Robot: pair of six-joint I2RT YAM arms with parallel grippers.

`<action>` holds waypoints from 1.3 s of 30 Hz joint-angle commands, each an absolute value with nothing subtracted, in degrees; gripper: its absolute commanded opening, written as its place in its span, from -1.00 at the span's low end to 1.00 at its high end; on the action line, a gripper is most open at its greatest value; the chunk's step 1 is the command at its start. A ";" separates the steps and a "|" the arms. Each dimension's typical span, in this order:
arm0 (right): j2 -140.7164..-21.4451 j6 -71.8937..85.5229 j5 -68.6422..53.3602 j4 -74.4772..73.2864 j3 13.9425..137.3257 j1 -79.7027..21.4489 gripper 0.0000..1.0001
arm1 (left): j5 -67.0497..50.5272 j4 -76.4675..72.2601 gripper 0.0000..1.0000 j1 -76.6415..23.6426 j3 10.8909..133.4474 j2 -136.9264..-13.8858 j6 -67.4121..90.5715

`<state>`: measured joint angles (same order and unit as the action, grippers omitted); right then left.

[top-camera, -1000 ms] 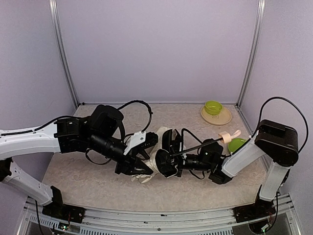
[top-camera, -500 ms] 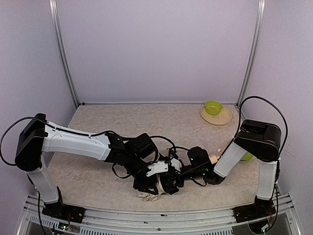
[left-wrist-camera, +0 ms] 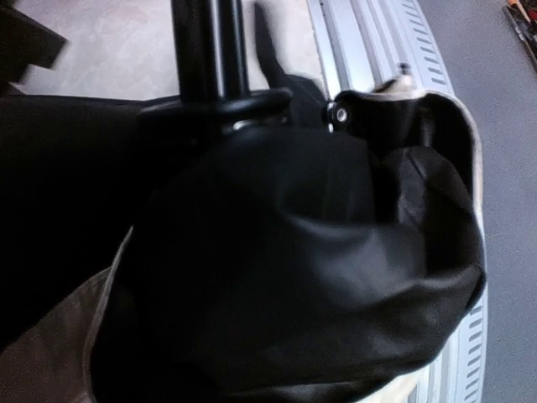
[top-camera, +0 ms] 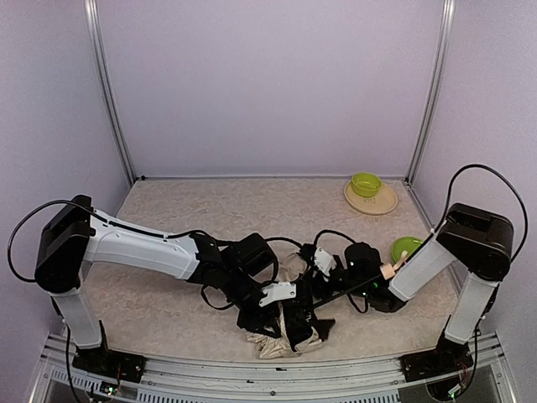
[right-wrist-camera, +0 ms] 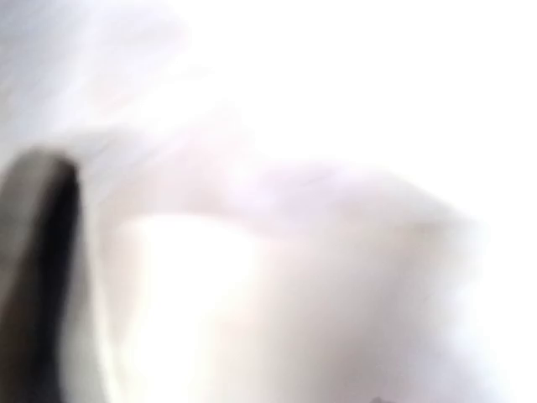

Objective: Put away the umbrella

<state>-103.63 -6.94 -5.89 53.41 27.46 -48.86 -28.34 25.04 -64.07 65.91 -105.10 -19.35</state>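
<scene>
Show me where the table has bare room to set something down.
Widest free patch: the back of the table, between the rear wall, the left arm and the yellow plate. Smaller: the front left corner, nearer than that arm. Crowded: front centre, where both arms meet over the umbrella; a green bowl sits beside the right arm.

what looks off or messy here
The umbrella is a crumpled heap at the near edge of the table, not folded neatly: black lining bulges out and cream fabric trails toward the rail. Its thin shaft juts right to the beige handle. The right wrist view is washed out white.
</scene>
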 commanded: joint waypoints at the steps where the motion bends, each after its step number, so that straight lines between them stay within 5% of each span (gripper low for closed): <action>1: -95.84 -11.15 -0.16 52.20 29.66 -47.23 0.00 | -32.16 27.47 -1.00 -61.48 58.72 -105.88 -12.22; 5: -94.92 -9.88 -5.63 33.46 36.09 -47.20 -0.01 | -31.27 18.45 -1.00 -59.21 55.50 -101.67 -7.67; 11: -91.45 -4.78 1.47 31.77 32.20 -42.33 0.04 | -19.86 30.66 -1.00 -65.87 61.09 -107.78 -13.63; 17: -85.93 -4.13 3.53 28.78 30.81 -38.76 0.07 | -18.07 21.44 -1.00 -58.84 59.37 -100.45 -4.55; 25: -83.63 -6.92 1.14 22.92 32.60 -38.69 0.07 | 6.81 22.54 -1.00 -55.80 68.38 -83.10 -3.91; 29: -84.10 -6.33 1.04 20.95 33.34 -38.58 0.07 | 9.27 23.06 -1.00 -53.14 69.98 -78.10 -6.33; 39: -70.86 -8.29 -7.43 13.76 32.73 -38.67 0.05 | 35.13 26.24 -1.00 -56.73 65.97 -82.87 -13.33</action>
